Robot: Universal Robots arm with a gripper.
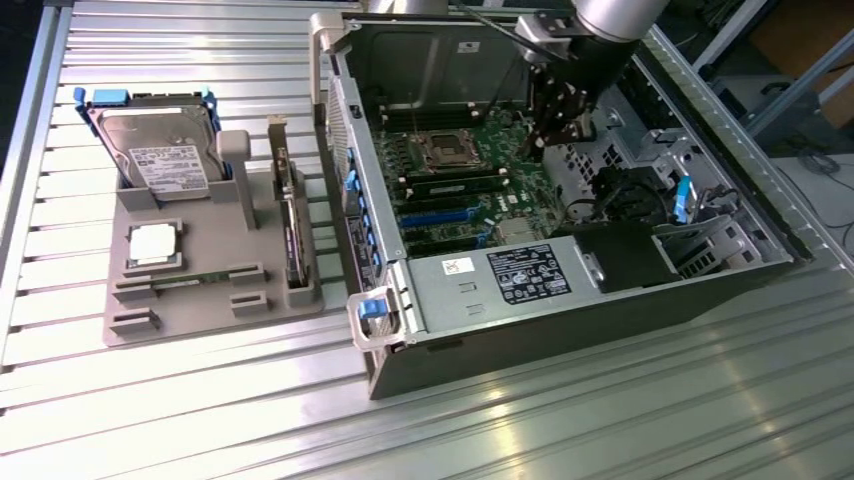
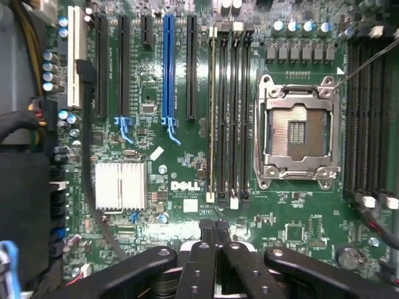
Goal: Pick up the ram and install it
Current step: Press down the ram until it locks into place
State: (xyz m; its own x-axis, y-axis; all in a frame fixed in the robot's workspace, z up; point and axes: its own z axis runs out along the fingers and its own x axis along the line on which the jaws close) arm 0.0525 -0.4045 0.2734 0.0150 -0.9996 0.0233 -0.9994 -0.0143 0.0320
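The ram (image 1: pixel 200 278), a thin green stick, lies in a slot at the front of the grey holder tray (image 1: pixel 160 320) on the exterior view's left. My gripper (image 1: pixel 565 132) hangs inside the open computer case (image 1: pixel 534 300), over the motherboard (image 1: pixel 467 190) and far from the ram. In the wrist view the gripper (image 2: pixel 217 225) is shut, its dark fingers (image 2: pixel 209 249) pressed together with nothing between them. It hovers just off the end of the black memory slots (image 2: pixel 230 112), beside the open processor socket (image 2: pixel 298 131).
The tray also holds a hard drive (image 1: pixel 160 155), a square silver processor chip (image 1: pixel 156 243) and an upright expansion card (image 1: pixel 288 215). Inside the case are the power supply (image 1: pixel 527 275), a heatsink (image 2: pixel 120 185), blue and black card slots (image 2: pixel 167 68) and cables (image 1: pixel 627 195).
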